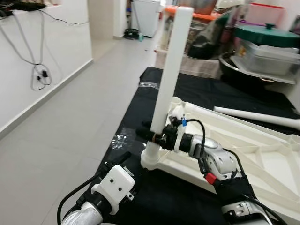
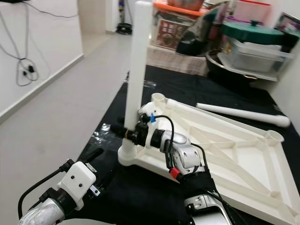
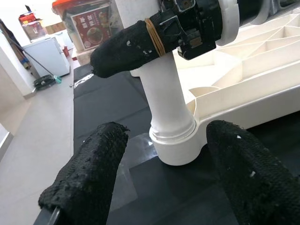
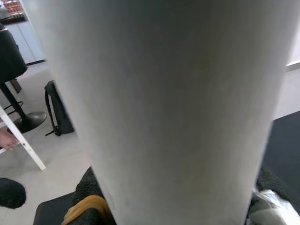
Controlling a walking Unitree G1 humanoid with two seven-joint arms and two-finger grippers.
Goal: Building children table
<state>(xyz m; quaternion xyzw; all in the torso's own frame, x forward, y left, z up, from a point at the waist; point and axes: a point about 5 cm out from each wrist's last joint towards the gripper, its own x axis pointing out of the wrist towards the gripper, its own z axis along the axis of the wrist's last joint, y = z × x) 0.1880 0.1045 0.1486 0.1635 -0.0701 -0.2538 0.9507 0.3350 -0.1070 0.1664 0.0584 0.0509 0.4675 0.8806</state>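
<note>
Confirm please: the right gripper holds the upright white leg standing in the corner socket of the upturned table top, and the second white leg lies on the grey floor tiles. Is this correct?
Not quite. The second white leg lies on the black mat, beside the table top, as the right eye view shows. The right gripper does hold the upright white leg standing in the corner socket.

Colours: white parts on a black mat, pale grey floor.
Table leg (image 1: 169, 79) plain white; upturned tabletop (image 2: 225, 154) creamy white; mat (image 1: 140, 112) black. Right tool (image 1: 150, 136) black-fingered with a tan band; left tool (image 3: 164, 183) fuzzy black. Storage box lid (image 1: 267, 35) dark green; floor (image 1: 79, 122) pale grey tiles.
</note>
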